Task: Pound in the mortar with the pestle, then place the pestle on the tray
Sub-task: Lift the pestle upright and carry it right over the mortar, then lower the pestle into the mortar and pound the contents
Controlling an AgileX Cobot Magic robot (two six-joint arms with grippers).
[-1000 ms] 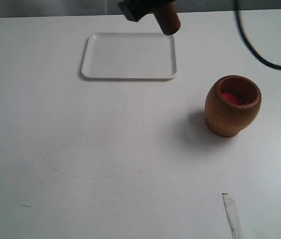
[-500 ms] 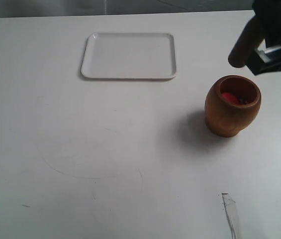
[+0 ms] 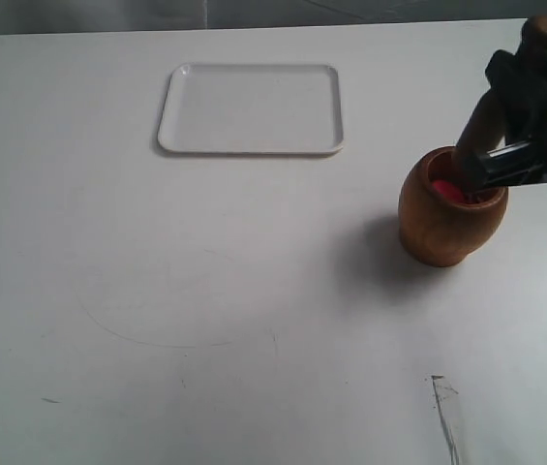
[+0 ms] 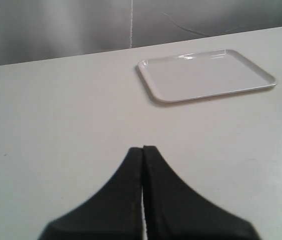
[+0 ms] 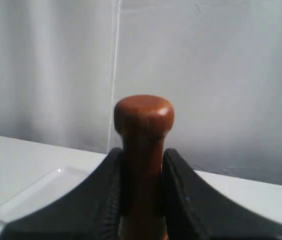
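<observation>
The brown wooden mortar (image 3: 450,213) stands at the right of the table, red bits showing in its mouth. My right gripper (image 3: 515,102) is shut on the reddish-brown pestle (image 3: 481,126), which tilts with its thick end down inside the mortar and its knob (image 3: 542,29) up. In the right wrist view the pestle (image 5: 143,135) rises between the black fingers (image 5: 185,195), knob on top. The white tray (image 3: 251,108) lies empty at the back. My left gripper (image 4: 143,149) is shut on nothing, low over bare table, with the tray (image 4: 205,75) beyond it.
A strip of clear tape (image 3: 452,417) lies on the table near the front right. Faint scuff marks (image 3: 157,329) cross the white tabletop in the middle. A grey curtain (image 5: 205,75) hangs behind the table.
My right gripper carried the pestle from above the tray's far right corner across to the mortar, then lowered its thick end into the mouth. The mortar and tray stayed put.
</observation>
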